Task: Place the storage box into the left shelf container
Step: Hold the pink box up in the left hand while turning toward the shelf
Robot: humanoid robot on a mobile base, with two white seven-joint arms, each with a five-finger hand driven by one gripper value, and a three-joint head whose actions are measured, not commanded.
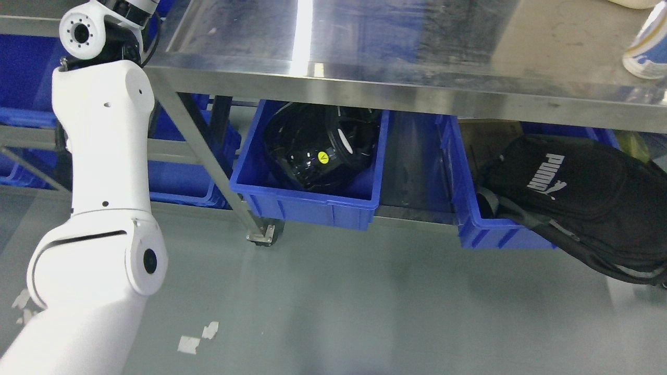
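Observation:
My left arm (101,156), white and jointed, rises from the lower left corner to the top left, where its wrist leaves the picture, so the hand is hidden. Behind it stands a shelf rack with blue containers (180,182), another blue one (23,73) higher up at the far left. No separate storage box shows in this view. The right arm is out of view.
A steel table (417,47) fills the top. Under it, a blue bin (307,203) holds a black helmet (318,146), and a second blue bin (469,229) holds a black backpack (578,192). A table leg with caster (263,234) stands near the arm. A white-and-blue object (646,52) sits on the table's right edge.

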